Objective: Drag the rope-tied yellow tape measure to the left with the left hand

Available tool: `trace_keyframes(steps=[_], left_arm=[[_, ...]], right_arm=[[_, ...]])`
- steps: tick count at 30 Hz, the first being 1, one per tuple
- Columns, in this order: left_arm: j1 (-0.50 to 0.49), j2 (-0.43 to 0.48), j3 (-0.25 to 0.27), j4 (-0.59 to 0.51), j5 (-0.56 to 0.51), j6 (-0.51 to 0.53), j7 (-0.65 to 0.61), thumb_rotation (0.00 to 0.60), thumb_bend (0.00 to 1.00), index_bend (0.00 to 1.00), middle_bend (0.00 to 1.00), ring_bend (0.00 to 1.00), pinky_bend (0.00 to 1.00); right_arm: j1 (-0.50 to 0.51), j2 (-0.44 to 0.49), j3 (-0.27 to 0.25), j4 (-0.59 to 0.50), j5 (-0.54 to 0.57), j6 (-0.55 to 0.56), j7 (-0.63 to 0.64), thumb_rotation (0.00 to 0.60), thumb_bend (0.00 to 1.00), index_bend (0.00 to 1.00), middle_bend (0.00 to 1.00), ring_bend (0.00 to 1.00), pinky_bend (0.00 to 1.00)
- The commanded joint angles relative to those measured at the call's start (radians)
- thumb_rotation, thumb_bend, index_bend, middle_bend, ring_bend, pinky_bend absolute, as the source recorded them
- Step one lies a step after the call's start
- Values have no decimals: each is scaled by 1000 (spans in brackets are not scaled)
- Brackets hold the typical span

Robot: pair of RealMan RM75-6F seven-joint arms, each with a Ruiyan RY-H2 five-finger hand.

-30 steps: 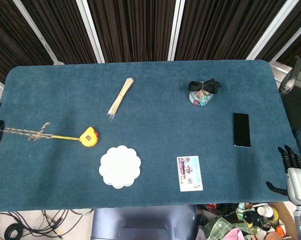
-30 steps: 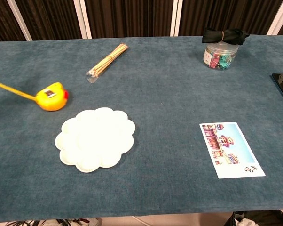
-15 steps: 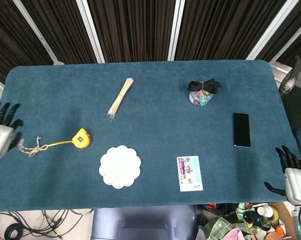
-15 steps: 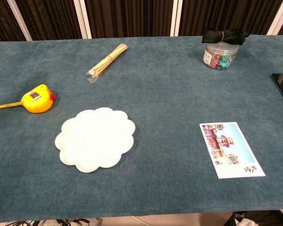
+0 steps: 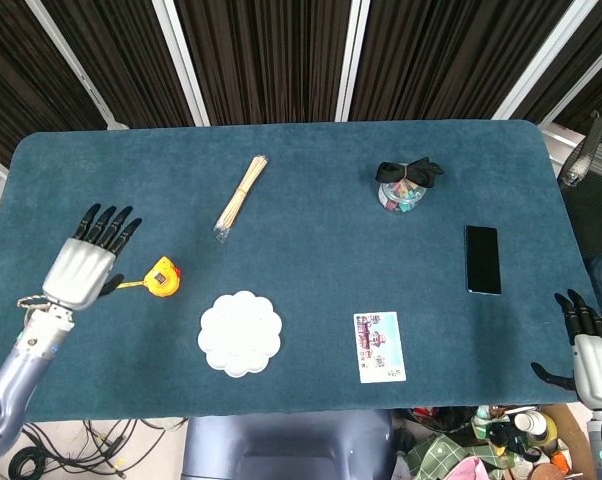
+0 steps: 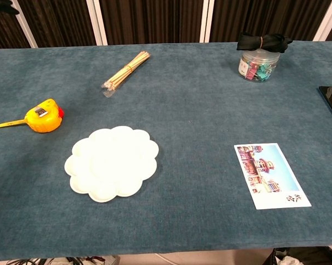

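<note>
So the yellow tape measure [image 5: 162, 277] is sitting on the left part of the blue bench [image 5: 311, 210], with its tape strip poking out toward the left edge. The rope isn't really visible; the left hand [image 5: 84, 266] seems to cover that spot from overhead. That hand hangs just left of the tape measure with its fingers [image 5: 105, 226] spread and straight, holding nothing as far as I can tell, so I'd guess the drag is basically done and it's let go. Near the tape measure there's a white flower-shaped plate [image 5: 240, 334], and further back a bundle of sticks [image 5: 240, 196]. Way off on the right: a jar of clips [image 5: 406, 186], a phone [image 5: 482, 259], a postcard [image 5: 378, 347]. The right hand [image 5: 589, 343] is parked off the bench corner, fingers loosely apart, empty, just out of the way.
</note>
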Motion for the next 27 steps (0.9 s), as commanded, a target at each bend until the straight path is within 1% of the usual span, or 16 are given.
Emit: trace_keyframes(steps=[1,3,6,8,10,14,17,24,27], left_arm=[[126,21,44,-146,-50,107,6,600,194,74,0,0,0],[193,45,64,-194,-101,146,-24,600,194,72,0,0,0],[256,90,78,-238,-192,162,-23,600,194,78,0,0,0],[277,115,81,-254,-224,168,-19,600,194,78,0,0,0],[294,135,81,-251,-233,175,-40,600,194,79,0,0,0],[318,165,86,-205,-228,169,-115,600,194,81,0,0,0],[331,189,79,-202,-215,171,-183,600,194,87,0,0,0],[361,202,69,-177,-148,227,-245,600,194,99,0,0,0],[364,199,71,-153,-117,224,-284,600,194,100,0,0,0]], right_arm=[[0,0,0,0,-2,2,1,600,58,12,0,92,165],[-1,0,-1,1,-3,2,2,600,58,12,0,91,165],[-1,1,-2,0,-6,2,3,600,58,12,0,91,165],[-1,1,-3,0,-8,2,3,600,58,12,0,92,165],[-1,0,-4,0,-10,2,2,600,58,12,0,92,164],[-1,-1,-4,-1,-10,4,0,600,58,12,0,92,165],[0,-1,-3,-1,-10,4,-3,600,58,12,0,91,165],[-1,-1,0,-3,-7,7,1,600,58,12,0,92,165],[0,-2,1,-6,-8,8,-2,600,58,12,0,91,165]])
